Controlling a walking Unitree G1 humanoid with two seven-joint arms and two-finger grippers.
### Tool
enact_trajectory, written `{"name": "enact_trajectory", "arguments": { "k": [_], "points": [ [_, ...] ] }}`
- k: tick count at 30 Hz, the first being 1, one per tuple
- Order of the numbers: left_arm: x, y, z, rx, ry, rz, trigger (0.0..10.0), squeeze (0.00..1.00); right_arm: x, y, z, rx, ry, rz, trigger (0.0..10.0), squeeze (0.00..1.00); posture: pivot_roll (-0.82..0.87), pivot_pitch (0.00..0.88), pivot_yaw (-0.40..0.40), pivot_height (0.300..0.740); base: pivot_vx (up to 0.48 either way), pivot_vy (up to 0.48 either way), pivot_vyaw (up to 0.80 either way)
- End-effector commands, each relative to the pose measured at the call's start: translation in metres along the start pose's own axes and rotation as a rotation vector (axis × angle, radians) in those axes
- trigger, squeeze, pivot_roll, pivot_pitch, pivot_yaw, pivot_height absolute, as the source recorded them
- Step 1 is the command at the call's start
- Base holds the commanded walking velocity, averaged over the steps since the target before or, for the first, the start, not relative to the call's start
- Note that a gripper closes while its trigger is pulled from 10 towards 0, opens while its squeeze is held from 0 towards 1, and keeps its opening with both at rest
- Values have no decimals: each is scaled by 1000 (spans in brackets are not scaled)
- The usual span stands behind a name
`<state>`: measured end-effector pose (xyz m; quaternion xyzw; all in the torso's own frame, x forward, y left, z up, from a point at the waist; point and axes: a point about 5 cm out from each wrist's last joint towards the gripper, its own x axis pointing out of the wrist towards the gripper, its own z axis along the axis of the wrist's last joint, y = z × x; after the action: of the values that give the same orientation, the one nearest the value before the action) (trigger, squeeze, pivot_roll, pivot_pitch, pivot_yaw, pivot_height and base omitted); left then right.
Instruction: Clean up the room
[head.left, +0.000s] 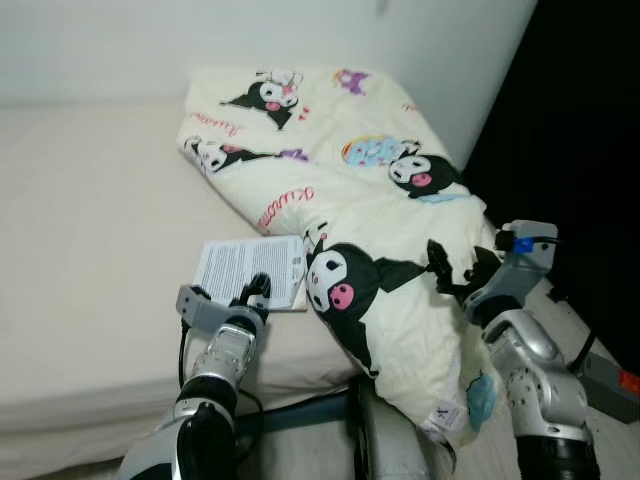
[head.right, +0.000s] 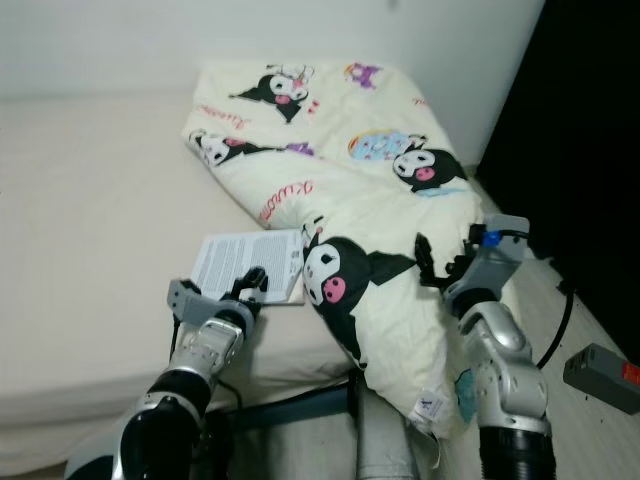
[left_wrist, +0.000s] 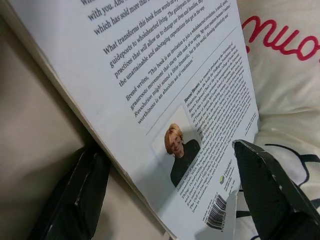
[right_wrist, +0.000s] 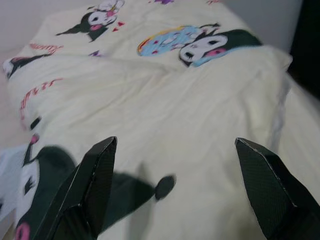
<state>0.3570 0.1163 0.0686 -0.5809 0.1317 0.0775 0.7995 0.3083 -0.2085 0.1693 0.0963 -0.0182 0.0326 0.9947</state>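
Low and left of centre in the left eye view, the left gripper (head.left: 255, 290) straddles the near edge of a thin white paperback book (head.left: 250, 267) lying back-cover-up on the beige mattress (head.left: 90, 250), fingers spread, nothing pinched; the book looks light, stiff and smooth, best taken along that edge; at centre right, the right gripper (head.left: 452, 270) hovers spread over the soft cream cartoon-print duvet (head.left: 390, 220), which would bunch and sag.
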Motion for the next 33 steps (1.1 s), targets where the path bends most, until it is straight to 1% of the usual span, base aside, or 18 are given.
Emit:
{"name": "enact_trajectory", "arguments": {
  "k": [1, 4, 5, 13, 15, 17, 19, 22, 24, 25, 26, 27, 28, 29, 30, 31, 32, 33],
  "points": [
    [-2, 2, -20, -6, 52, 24, 10000, 0, -3, 0, -1, 16, 11, -3, 10000, 0, -174, 306, -2, 462, 0, 0, 0],
    [-4, 9, -18, 39, 39, 38, 10000, 0, -8, 2, 3, 5, 27, -4, 10000, 0, -194, 329, -6, 462, 0, 0, 0],
    [-5, 11, -18, 41, 32, 39, 0, 0, -10, 2, 4, 5, 29, -4, 10000, 0, -194, 337, -8, 462, 0, 0, 0],
    [-4, 10, -10, 26, -5, 18, 0, 0, -16, -2, 7, 30, 20, -18, 10000, 0, -200, 345, -10, 462, 0, 0, 0],
    [-1, 4, -3, 21, -24, 2, 0, 0, -15, -6, 8, 75, 5, -38, 10000, 0, -196, 343, -8, 462, 0, 0, 0],
    [0, 2, 0, 21, -31, -3, 0, 0, -15, -8, 9, 92, 1, -46, 10000, 0, -196, 343, -8, 462, 0, 0, 0],
    [3, -8, 12, 25, -62, -35, 0, 0, -16, -16, -2, 145, 44, -84, 10000, 0, -177, 331, -2, 462, 0, 0, 0],
    [5, -14, 20, 28, -82, -57, 0, 0, -16, -21, -9, 169, 69, -110, 10000, 0, -165, 323, 2, 462, 0, 0, 0],
    [8, -31, 36, 47, -128, -127, 0, 0, -19, -31, -17, 199, 88, -163, 10000, 0, -138, 303, 5, 462, 0, 0, 0],
    [8, -31, 36, 47, -128, -127, 0, 0, -19, -31, -17, 199, 88, -163, 10000, 0, -138, 303, 5, 462, 0, 0, 0],
    [9, -41, 46, 71, -157, -163, 0, 0, -19, -37, -22, 212, 98, -186, 10000, 0, -126, 295, 6, 462, 0, 0, 0],
    [9, -41, 46, 71, -157, -163, 0, 0, -19, -37, -22, 212, 98, -186, 10000, 0, -126, 295, 6, 462, 0, 0, 0],
    [9, -49, 54, 91, -179, -188, 0, 0, -18, -40, -25, 223, 106, -196, 10000, 0, -113, 288, 6, 462, 0, 0, 0],
    [7, -61, 72, 138, -234, -228, 0, 0, -11, -42, -30, 265, 101, -189, 10000, 0, -72, 265, 15, 462, 0, 0, 0],
    [7, -61, 72, 138, -234, -228, 0, 0, -11, -42, -30, 265, 101, -189, 10000, 0, -72, 265, 15, 462, 0, 0, 0],
    [6, -69, 84, 170, -270, -252, 0, 0, -6, -43, -33, 294, 98, -183, 10000, 0, -66, 261, 17, 462, 0, 0, 0],
    [6, -69, 84, 170, -270, -252, 0, 0, -6, -43, -33, 294, 98, -183, 10000, 0, -66, 261, 17, 462, 0, 0, 0],
    [3, -76, 98, 213, -311, -269, 0, 0, 0, -45, -35, 326, 89, -186, 10000, 0, -37, 243, 24, 462, 0, 0, 0]
  ]
}}
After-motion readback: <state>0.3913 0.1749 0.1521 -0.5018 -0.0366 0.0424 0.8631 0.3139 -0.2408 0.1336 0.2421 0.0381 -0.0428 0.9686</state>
